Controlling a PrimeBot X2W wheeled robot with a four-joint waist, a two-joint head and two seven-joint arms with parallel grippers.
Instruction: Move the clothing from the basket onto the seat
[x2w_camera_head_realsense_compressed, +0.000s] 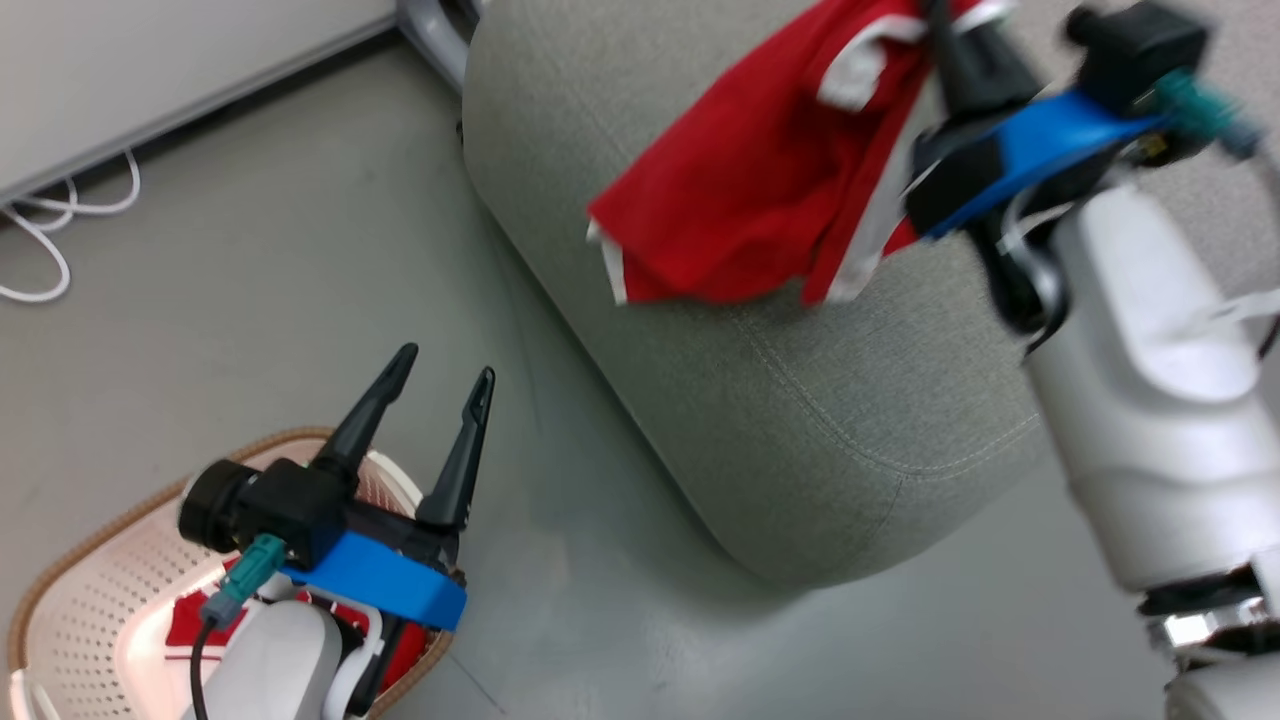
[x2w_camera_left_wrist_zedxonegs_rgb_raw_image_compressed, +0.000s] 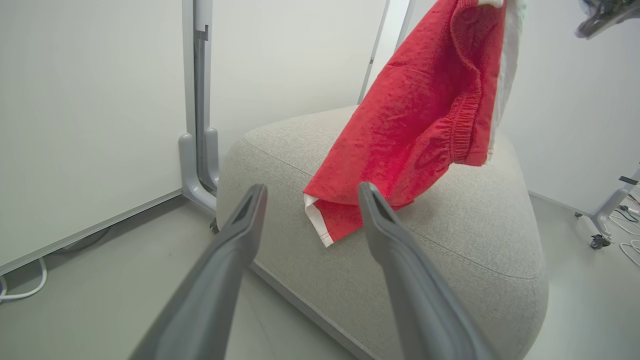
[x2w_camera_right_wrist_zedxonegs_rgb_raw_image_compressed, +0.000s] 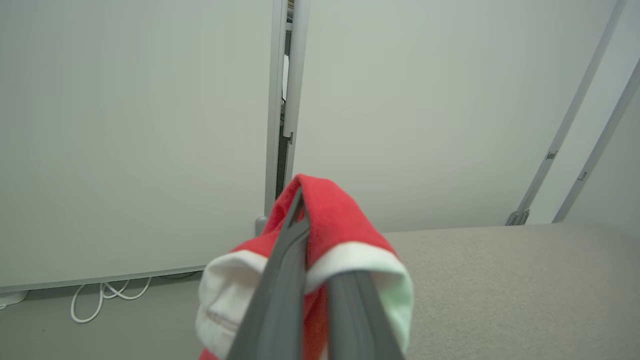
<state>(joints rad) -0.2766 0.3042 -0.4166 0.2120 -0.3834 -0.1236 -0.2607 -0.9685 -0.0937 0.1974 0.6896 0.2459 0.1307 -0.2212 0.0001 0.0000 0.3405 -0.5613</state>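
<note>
Closest to us, our left pincer (x2w_camera_head_realsense_compressed: 446, 362) hangs over the basket (x2w_camera_head_realsense_compressed: 100, 600) down on the floor (x2w_camera_head_realsense_compressed: 300, 250), its two long fingers spread as wide as they go, gripping nothing and touching nothing. Under it we can make out a red garment with striped edging (x2w_camera_head_realsense_compressed: 192, 622) lying in the basket bottom.

Up on the other side, our right pincer (x2w_camera_right_wrist_zedxonegs_rgb_raw_image_compressed: 306, 215) is clamped tight on the plain red garment (x2w_camera_head_realsense_compressed: 760, 190), the cloth folded over its fingers at a white-trimmed edge. That garment dangles over the near end of the seat (x2w_camera_head_realsense_compressed: 800, 420). Whether its lowest hem brushes the fabric, we cannot tell.

This stuff looks light, limp and forgiving to us: nothing to break, but it sags, swings and bunches, so a pinch on a single thin layer could slip. We judge the thicker spots the best bite, such as the gathered band or the doubled white trim. For the piece in the basket, a raised fold near its middle looks good.
</note>
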